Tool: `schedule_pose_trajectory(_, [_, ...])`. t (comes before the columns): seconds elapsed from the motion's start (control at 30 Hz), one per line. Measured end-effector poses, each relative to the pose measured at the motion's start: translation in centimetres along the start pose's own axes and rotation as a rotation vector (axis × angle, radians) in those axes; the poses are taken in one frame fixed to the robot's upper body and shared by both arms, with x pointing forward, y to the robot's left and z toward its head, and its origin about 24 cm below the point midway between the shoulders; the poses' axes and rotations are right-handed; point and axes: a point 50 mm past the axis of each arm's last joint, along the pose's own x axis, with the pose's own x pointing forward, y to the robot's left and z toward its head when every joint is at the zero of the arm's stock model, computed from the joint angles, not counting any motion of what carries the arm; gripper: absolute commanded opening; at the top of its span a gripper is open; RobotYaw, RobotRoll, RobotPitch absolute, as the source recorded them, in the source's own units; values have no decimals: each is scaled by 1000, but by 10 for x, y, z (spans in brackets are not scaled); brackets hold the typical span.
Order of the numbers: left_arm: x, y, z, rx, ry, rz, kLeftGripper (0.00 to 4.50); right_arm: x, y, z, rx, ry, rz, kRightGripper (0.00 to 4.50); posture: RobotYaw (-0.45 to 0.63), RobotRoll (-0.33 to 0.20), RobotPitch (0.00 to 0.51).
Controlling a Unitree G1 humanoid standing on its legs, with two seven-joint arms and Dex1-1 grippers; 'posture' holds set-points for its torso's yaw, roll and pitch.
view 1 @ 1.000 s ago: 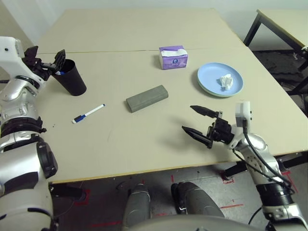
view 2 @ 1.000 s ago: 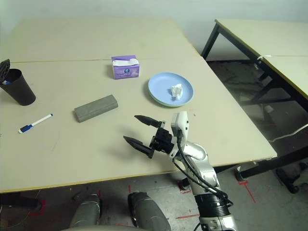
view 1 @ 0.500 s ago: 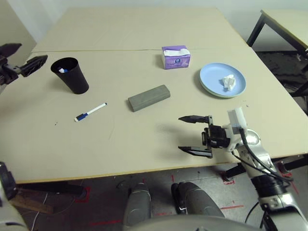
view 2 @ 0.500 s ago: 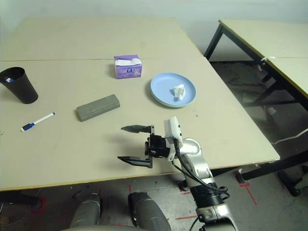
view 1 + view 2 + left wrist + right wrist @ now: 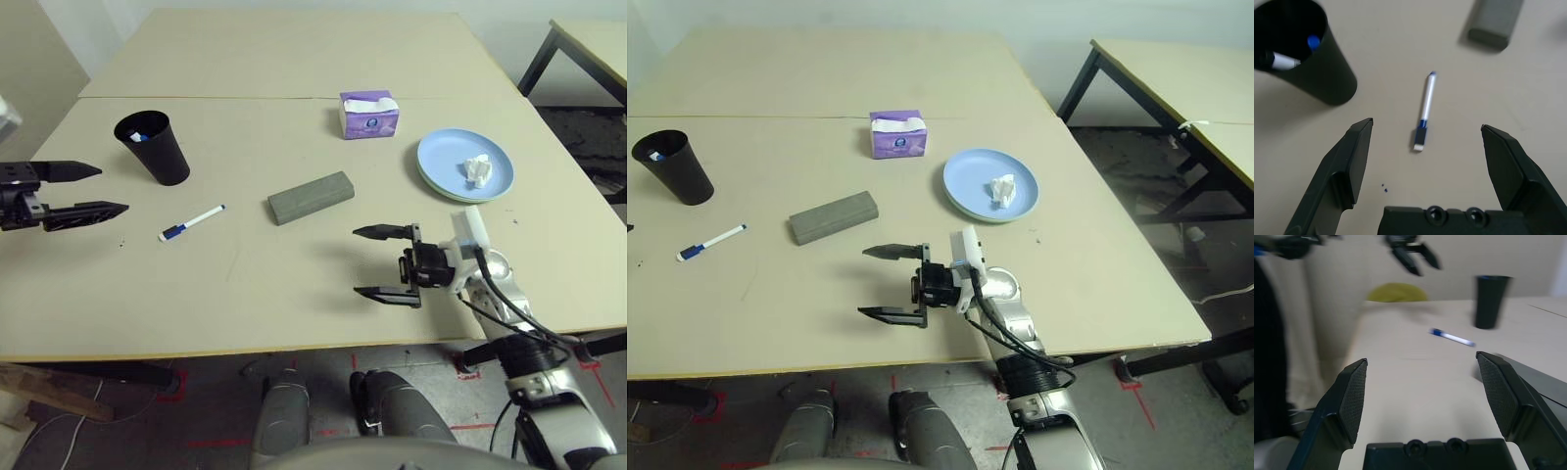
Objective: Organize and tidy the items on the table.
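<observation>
The loose marker (image 5: 192, 222) lies flat on the table (image 5: 294, 284), blue cap toward the robot, just beside the black cup (image 5: 153, 147) and between it and the grey glasses case (image 5: 311, 197). A second marker (image 5: 1284, 59) already stands inside the cup, so the step in hand looks like picking up the loose one and dropping it in beside the first. The left gripper (image 5: 1426, 142) hangs over the marker with its fingers spread wide and nothing between them; from its wrist camera the marker sits roughly midway between the two fingers, running lengthwise along the gap. To do this well, I would bring the gripper straight down so the fingers land on either side of the white barrel near its middle, close across the barrel rather than along it, and keep clear of the cup so it isn't knocked over. Lifting with the marker level, then tipping it cap-up over the cup's mouth, should let it slide in cleanly. The right gripper (image 5: 382, 262) hovers above the near part of the table, fingers wide apart and empty, well clear of the case. Farther off, the crumpled tissue (image 5: 477, 168) rests on the stacked plates (image 5: 443, 155), with a purple tissue box (image 5: 368, 115) near them.
</observation>
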Motion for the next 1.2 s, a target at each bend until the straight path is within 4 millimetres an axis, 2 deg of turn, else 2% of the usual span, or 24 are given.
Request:
schedule_pose_trajectory(0.27, [27, 2, -8, -6, 87, 36, 4491, -8, 11, -4, 27, 31, -154, 4500, -9, 0, 143])
schedule_pose_trajectory(0.4, [43, 0, -9, -13, 123, 13, 4491, -7, 17, -6, 40, 34, -170, 4500, -30, 0, 141])
schedule_pose_trajectory(0.73, [77, -2, -6, -10, 215, -53, 4491, -4, 19, -5, 25, 42, -206, 4500, -64, 0, 145])
schedule_pose_trajectory(1.2, [98, -3, -20, -43, 298, -83, 4491, -5, 20, -6, 32, 46, -225, 4500, -88, 0, 141])
